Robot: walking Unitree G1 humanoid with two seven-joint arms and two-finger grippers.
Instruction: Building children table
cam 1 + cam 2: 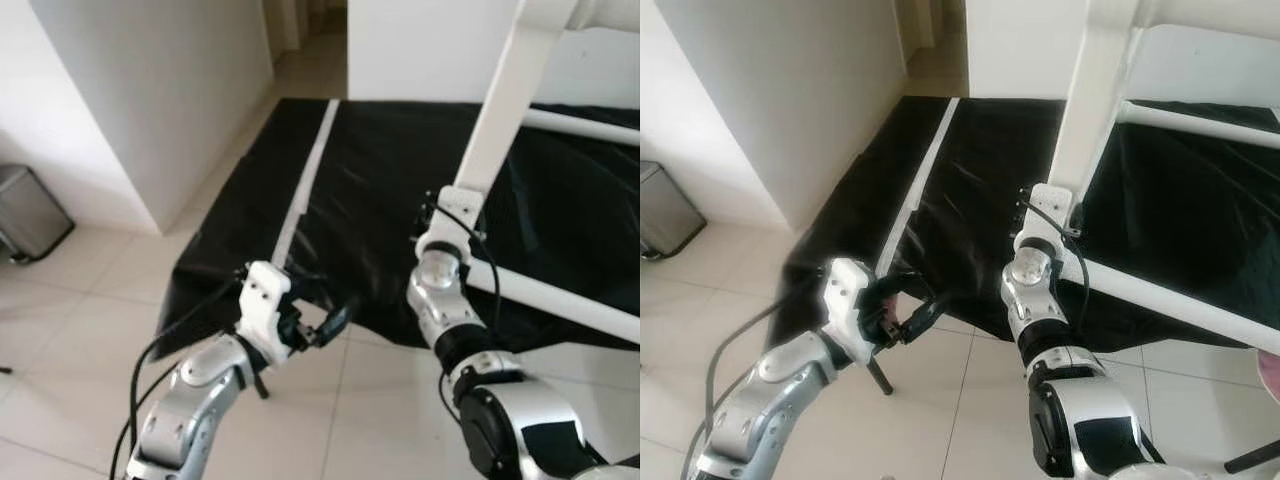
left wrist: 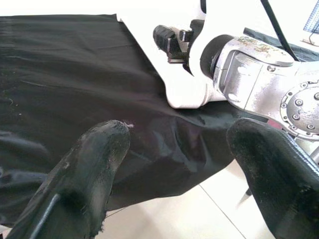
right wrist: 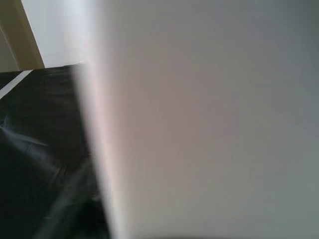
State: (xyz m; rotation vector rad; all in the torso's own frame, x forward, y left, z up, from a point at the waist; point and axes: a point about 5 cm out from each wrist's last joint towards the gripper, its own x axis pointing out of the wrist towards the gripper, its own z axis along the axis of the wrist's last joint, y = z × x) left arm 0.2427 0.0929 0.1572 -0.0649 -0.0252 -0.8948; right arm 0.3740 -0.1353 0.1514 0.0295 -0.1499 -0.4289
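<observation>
A black sheet [image 1: 380,200] lies spread over a table top above the pale tiled floor [image 1: 90,330], running from the near edge by the robot's arms away towards a doorway at the far end. On it rests a white table frame [image 1: 560,290]: one thick white leg [image 1: 500,110] slants up from the right arm towards the top right, and thinner white rails cross the sheet on the right side. A long thin white strip [image 1: 305,180] lies along the sheet's left part, reaching from near the left arm to the far edge.

The right gripper [image 1: 445,215] is pushed up against the lower end of the leg; its fingers are hidden behind the wrist, so I cannot tell whether they clasp it. The right wrist view is taken up mostly by a blurred white surface very close to the lens, with black sheet beside it.

The left gripper [image 1: 915,305] hangs just above the near edge of the sheet, left of the right arm and apart from the leg. Its two black fingers [image 2: 94,164] are spread wide with nothing between them, only sheet and tile beyond.

A grey metal bin [image 1: 30,210] stands at the far left against a white wall [image 1: 160,90]. I can read no brand, label or lettering anywhere.
</observation>
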